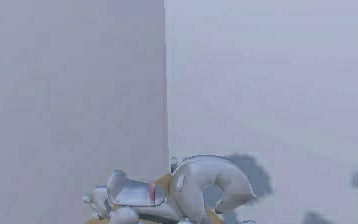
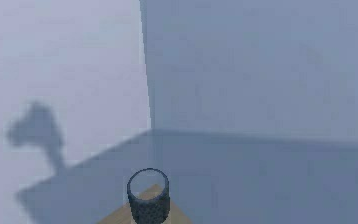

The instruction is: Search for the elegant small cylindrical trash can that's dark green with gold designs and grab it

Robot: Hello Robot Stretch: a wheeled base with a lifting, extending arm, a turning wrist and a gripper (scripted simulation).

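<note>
A small dark cylindrical can (image 2: 147,195) with an open top and a pale speckled pattern on its side stands low in the arm side view, just left of the middle. It rests on a tan wooden surface (image 2: 115,217) at the bottom edge. Its colour reads as very dark green or black; gold designs cannot be made out.
Two plain pale walls meet in a corner (image 2: 147,70) behind the can, with a darker shadow across their lower part. In the forward view a heap of crumpled white and grey shapes (image 1: 187,190) with a red stripe lies at the bottom middle, before another wall corner (image 1: 166,80).
</note>
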